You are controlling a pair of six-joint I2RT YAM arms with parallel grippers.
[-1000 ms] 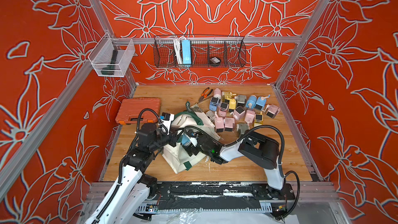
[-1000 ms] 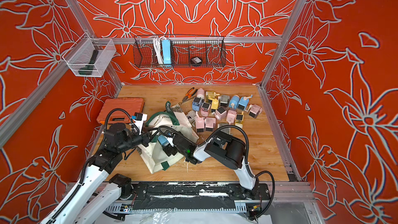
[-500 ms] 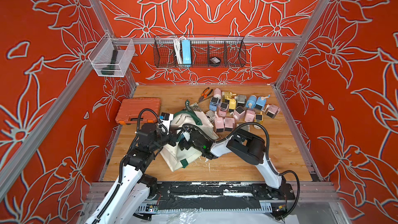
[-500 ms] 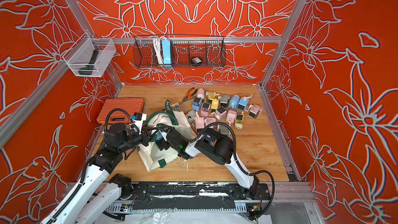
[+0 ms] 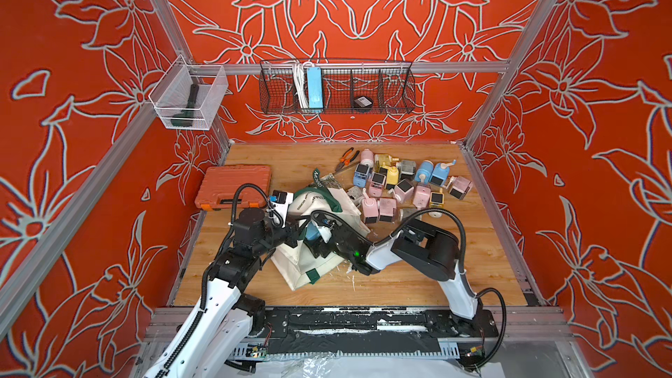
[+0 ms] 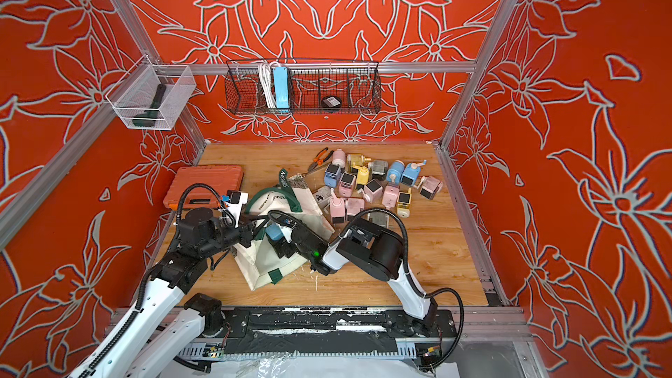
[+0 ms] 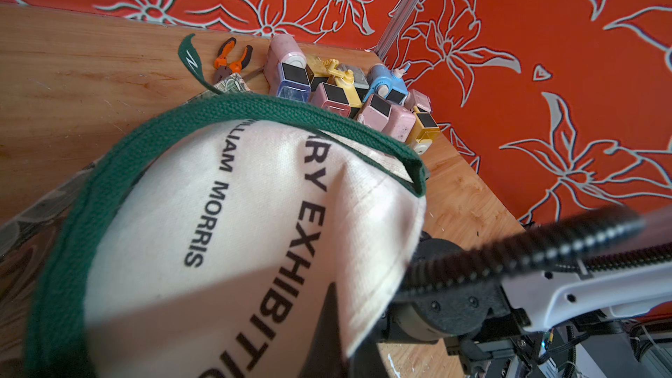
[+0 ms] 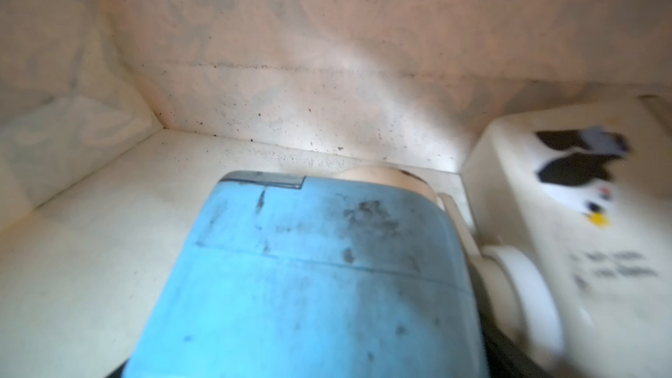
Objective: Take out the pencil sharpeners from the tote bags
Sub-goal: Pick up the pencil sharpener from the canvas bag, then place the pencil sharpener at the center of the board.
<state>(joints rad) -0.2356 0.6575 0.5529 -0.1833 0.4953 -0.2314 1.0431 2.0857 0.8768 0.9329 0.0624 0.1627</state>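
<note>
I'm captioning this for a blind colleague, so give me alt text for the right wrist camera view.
A smudged blue pencil sharpener fills the foreground, lying inside a cream canvas tote bag. A white sharpener with a dark sticker sits close beside it, blurred. The bag's inner walls are speckled with dark flecks.

Cream tote bag (image 5: 291, 267), green strap (image 7: 218, 112), pastel sharpeners (image 5: 422, 192)

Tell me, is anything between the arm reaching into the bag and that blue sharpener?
Nothing visible. The blue pencil sharpener lies right before the right wrist camera inside the tote bag, a white pencil sharpener beside it, not across it. The left gripper pinches the bag's edge.
</note>
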